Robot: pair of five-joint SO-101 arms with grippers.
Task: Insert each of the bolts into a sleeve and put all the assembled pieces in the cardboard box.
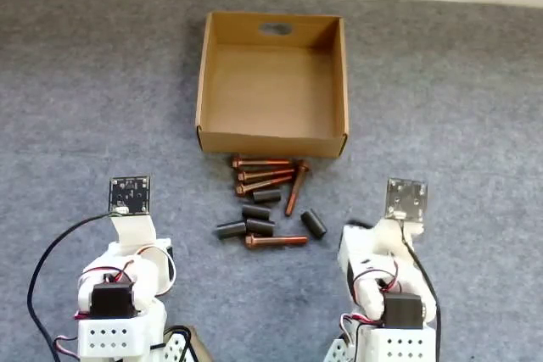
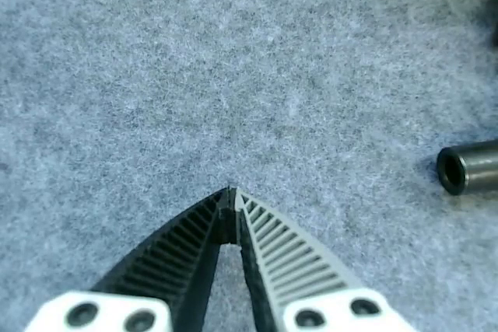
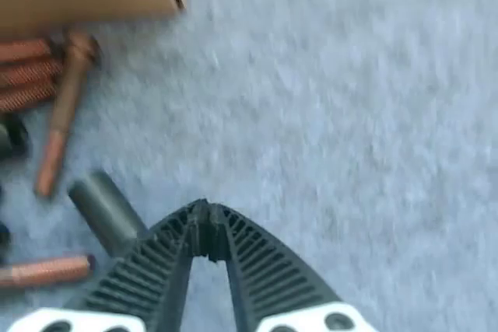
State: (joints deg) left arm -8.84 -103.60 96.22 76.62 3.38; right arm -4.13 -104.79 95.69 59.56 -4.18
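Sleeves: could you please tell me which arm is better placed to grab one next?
Right, probably: the right pincer, shut, sits beside a sleeve; the left pincer is farther from any.

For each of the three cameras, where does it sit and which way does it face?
High view: fixed overhead, looking down on the box, bolts, sleeves, left arm and right arm.
Left wrist view: on the left arm, facing the carpet past its shut left gripper; one sleeve nearby.
Right wrist view: on the right arm, facing down past its shut right gripper toward the box corner, bolts, one sleeve.
Shared: high and right wrist views both show the box corner and bolts.
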